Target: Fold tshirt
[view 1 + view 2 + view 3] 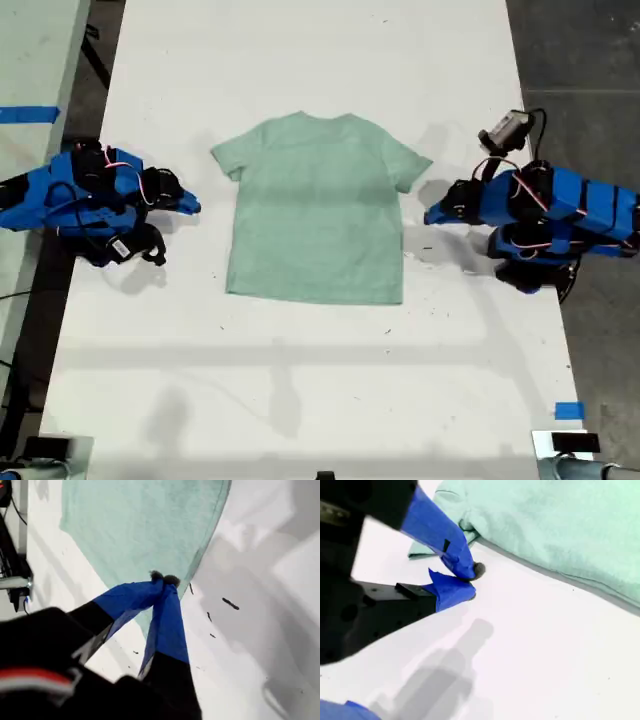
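The tshirt (315,210) is lying spread out flat in the middle of the white table (300,380). Its neck points to the top of the exterior view and its hem to the bottom, so its long axis runs top to bottom there, with a sleeve out to each side.

There's a blue arm (90,200) at the exterior view's left and another blue arm (540,210) at its right. Both point in at the shirt, and I honestly can't tell which is which.

My first gripper (163,579) has its tips pressed together, pinching nothing, right at the shirt's edge. My second gripper (470,580) has its tips touching too, also empty, just beside a sleeve.
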{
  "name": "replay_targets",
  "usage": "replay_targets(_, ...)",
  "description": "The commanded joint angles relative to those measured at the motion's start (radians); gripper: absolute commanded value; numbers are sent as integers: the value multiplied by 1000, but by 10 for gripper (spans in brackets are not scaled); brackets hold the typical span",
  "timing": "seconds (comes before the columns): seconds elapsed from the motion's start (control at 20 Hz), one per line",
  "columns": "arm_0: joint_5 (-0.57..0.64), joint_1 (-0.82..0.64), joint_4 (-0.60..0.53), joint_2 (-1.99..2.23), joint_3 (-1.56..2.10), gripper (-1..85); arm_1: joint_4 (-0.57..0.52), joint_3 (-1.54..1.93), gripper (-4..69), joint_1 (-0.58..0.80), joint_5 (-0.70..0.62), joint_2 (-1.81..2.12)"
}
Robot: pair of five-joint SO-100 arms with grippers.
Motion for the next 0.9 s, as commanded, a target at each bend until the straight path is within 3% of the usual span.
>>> replay_targets(0.0,74,-29,-9,-316,-295,0,43,-241,-18,77,-109,-201)
replay_targets(0.4,347,-245,110,-744,-750,0,198,-652,-19,377,-445,-592)
replay_targets(0.85,509,-434,232,-1072,-1089,0,235,-948,-10,581,-666,-867)
